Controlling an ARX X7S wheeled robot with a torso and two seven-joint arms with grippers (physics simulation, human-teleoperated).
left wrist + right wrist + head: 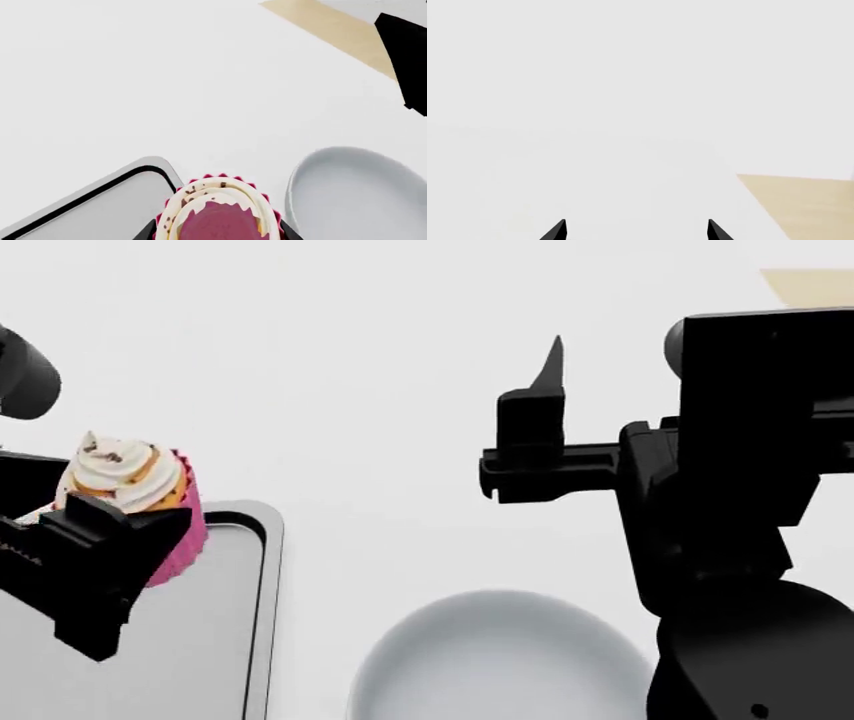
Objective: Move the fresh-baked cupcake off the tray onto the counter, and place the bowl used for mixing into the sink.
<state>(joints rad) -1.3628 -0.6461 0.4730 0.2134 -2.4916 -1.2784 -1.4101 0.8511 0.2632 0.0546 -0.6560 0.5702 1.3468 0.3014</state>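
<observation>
My left gripper point(114, 520) is shut on the cupcake point(134, 490), which has a pink wrapper and white frosting, and holds it above the right edge of the silver tray point(247, 620). In the left wrist view the cupcake point(217, 212) sits between my black fingers, with the tray's corner point(127, 192) to one side and the pale bowl point(360, 195) to the other. The bowl point(501, 660) stands on the white counter point(360, 390) right of the tray. My right gripper point(636, 231) is open and empty, raised over bare counter. The sink is out of view.
A tan strip of floor point(333, 30) shows beyond the counter's edge, also in the right wrist view point(800, 205). My right arm's black body point(747, 540) fills the head view's right side.
</observation>
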